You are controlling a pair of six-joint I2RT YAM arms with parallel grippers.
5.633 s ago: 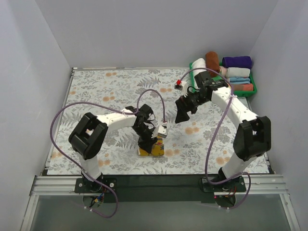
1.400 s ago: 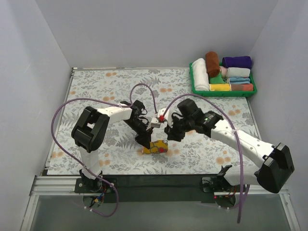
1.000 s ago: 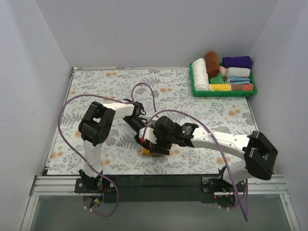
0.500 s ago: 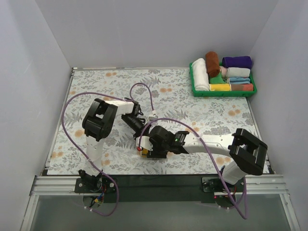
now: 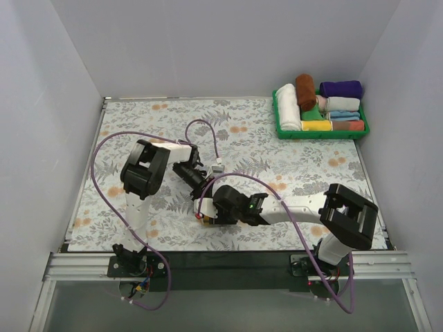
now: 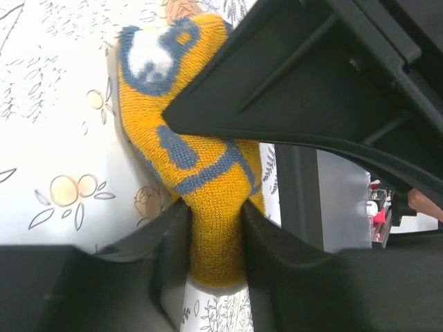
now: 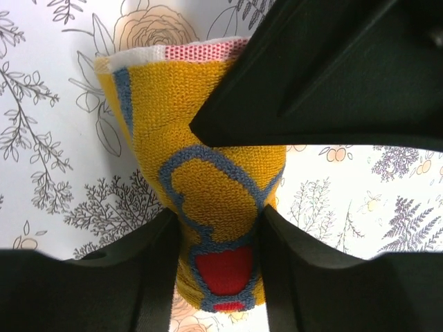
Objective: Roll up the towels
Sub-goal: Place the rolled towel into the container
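While both arms are meeting at the near middle of the table, I am seeing the mustard-yellow towel lying pinched in the left gripper and squeezed in the right gripper. The wrist views are showing its blue-grey markings; from above, the right arm is hiding most of it. The green tray is sitting far back right, holding the rolled rust-brown towel.

From above, yellow towel was nearly all hidden under right gripper & its arm, w/ only a sliver showing. Left gripper tips were lost behind that wrist. In both wrist views a dark blurred shape covered the towel's upper-right part, its lower end sat tucked btwn the fingers, and those fingers were cut off by the bottom edge.
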